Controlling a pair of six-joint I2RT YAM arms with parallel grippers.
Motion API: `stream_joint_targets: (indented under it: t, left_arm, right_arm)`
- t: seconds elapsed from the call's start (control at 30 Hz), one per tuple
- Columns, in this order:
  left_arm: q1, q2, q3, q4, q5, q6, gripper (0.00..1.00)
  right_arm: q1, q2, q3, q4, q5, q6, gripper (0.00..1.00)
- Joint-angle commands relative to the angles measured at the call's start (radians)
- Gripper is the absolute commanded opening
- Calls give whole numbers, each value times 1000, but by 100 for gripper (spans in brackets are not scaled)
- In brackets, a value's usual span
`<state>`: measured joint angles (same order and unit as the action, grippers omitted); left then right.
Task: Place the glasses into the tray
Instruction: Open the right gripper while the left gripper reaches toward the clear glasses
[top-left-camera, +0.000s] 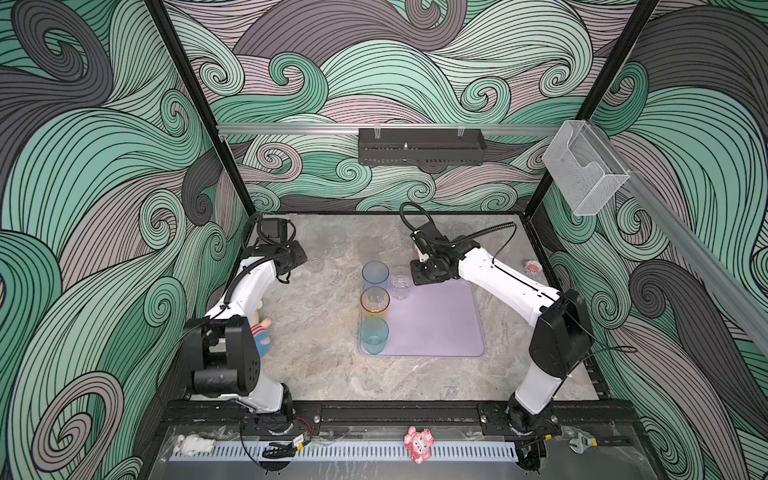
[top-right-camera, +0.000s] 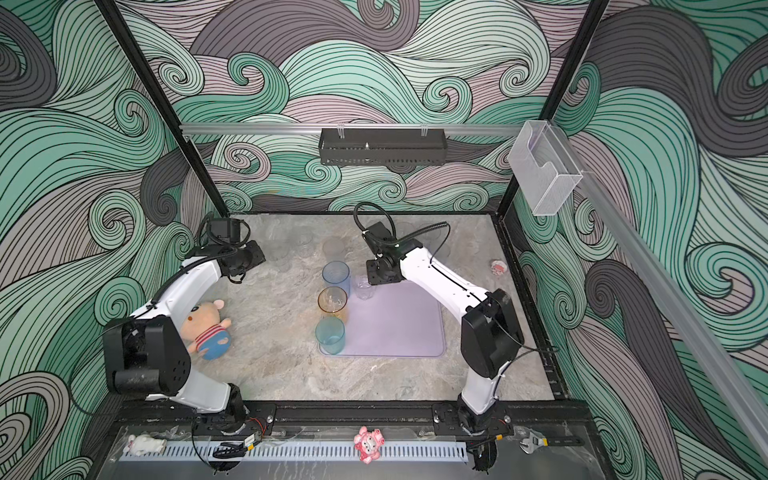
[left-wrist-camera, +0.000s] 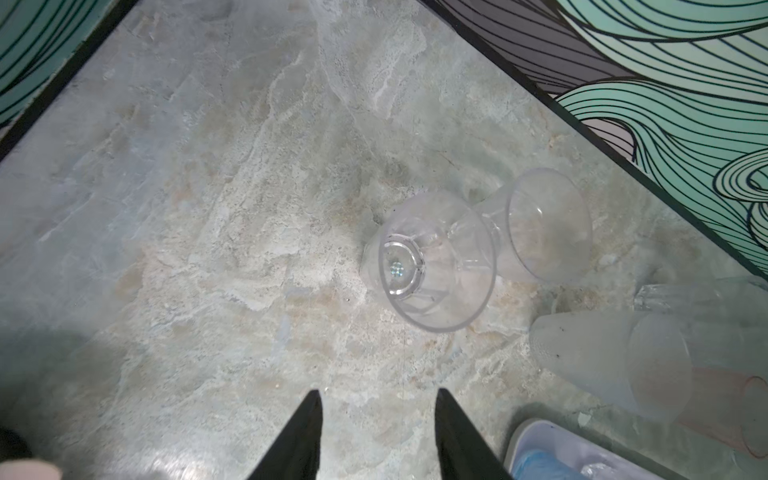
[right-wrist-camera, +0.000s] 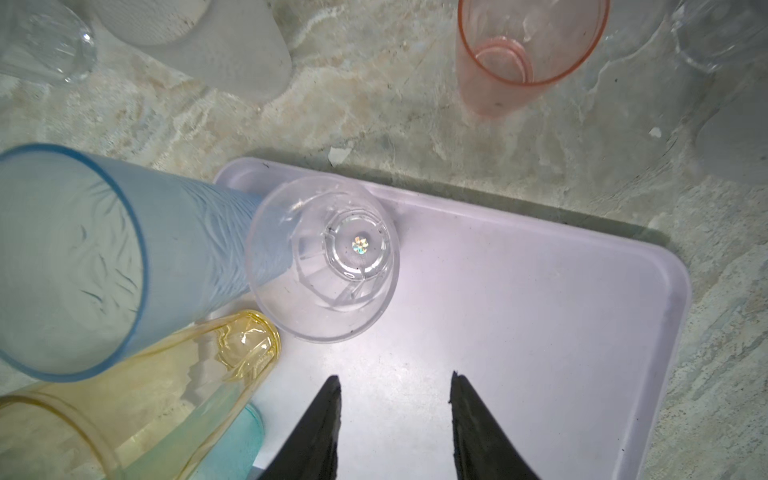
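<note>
**A:** What do you get from above?

**B:** In both top views the tray (top-left-camera: 440, 328) sits right of centre on the table (top-left-camera: 324, 365) with 4 glasses on it. The blue glass (top-left-camera: 375, 272), amber glass (top-left-camera: 375, 300) and teal glass (top-left-camera: 374, 336) stand in a row along its left edge. A small clear glass (top-left-camera: 401, 283) is just beside the blue. The rest stand along the back. Neither claw's fingers show from up there (no help on the grip).

**A:** Left wrist?

**B:** My left gripper (left-wrist-camera: 378, 395) hangs with jaws apart and nothing between them. An upright clear tumbler (left-wrist-camera: 436, 266) stands on the table ahead of the fingertips, off their centre line toward the back wall (left-wrist-camera: 665, 83), its long axis vertical. A second tumbler (left-wrist-camera: 548, 224) is just behind it.

**A:** Right wrist?

**B:** My right gripper (right-wrist-camera: 395, 376) is likewise spread and empty, above the tray, with the small clear glass standing free ahead of it. Only here do I see the pink glass (right-wrist-camera: 528, 54) plainly, on the table past the tray's far rim. I judge the left arm nearer the clear pair and the right nearer the pink.
</note>
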<state>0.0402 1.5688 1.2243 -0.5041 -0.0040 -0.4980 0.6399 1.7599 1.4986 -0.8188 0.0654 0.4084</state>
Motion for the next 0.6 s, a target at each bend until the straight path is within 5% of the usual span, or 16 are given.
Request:
stream_joint_targets:
  t: [0.0, 0.57]
  left_arm:
    - [15, 74, 97, -54, 6, -1, 46]
    - [20, 341, 252, -80, 25, 42, 44]
  right_arm:
    - [-5, -44, -29, 36, -24, 15, 44]
    - [-31, -101, -115, 75, -50, 16, 45]
